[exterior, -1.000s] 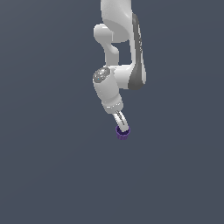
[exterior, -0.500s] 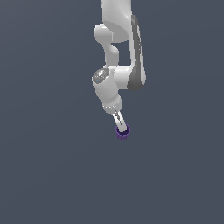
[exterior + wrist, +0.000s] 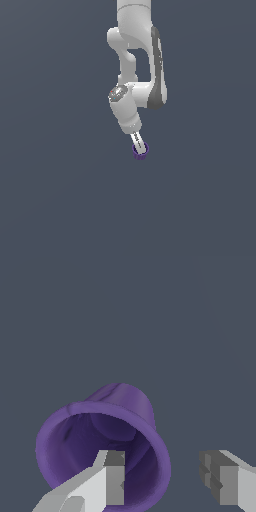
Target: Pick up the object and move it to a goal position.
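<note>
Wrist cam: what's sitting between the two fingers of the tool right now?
Part of the purple cup's flared rim. One finger sits inside its mouth, the other finger outside, with bare background beside the rim.

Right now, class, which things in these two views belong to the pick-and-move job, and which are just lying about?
Part of the job:
- small dark purple ridged hollow cup
- end effector, one finger inside the cup's opening

Just lying about:
- nothing else in view, only the plain grey-blue background

White arm point(image 3: 135, 55) hanging downward — wrist angled, gripper point(image 3: 165, 481) with fingers point(image 3: 112, 481) parted.
</note>
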Available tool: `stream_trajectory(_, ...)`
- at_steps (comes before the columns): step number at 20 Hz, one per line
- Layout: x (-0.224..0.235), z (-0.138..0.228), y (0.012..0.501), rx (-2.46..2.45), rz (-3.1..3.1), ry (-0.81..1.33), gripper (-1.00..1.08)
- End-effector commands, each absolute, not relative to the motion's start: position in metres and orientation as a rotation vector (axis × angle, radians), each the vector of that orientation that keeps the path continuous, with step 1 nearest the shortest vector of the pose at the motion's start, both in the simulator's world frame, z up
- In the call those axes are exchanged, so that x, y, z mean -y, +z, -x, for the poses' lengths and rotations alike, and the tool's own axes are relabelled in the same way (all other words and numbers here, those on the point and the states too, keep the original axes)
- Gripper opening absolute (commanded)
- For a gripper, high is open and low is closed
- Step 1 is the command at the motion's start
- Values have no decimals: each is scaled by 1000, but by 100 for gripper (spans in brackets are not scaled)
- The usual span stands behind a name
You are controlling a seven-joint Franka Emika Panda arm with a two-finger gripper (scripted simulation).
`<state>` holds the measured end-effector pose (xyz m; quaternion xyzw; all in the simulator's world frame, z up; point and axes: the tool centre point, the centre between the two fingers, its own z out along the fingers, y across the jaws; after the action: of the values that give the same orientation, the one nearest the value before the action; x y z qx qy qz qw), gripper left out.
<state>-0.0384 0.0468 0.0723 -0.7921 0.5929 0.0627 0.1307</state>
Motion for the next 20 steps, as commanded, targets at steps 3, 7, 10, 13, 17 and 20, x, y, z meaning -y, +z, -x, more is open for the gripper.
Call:
stream_trajectory(3, -48, 38, 69, -1723, 2299, 181, -100)
stream_trajectory(7, -48, 38, 69, -1723, 2299, 181, -100)
stream_trajectory(10, -48, 38, 69, -1723, 2299, 181, -100)
stream_trajectory(13, -47, 38, 70, -1723, 2299, 180, -100)
stream_trajectory(17, -43, 41, 74, -1723, 2299, 180, -100)
stream_trajectory(20, -36, 46, 82, -1723, 2299, 181, -100)
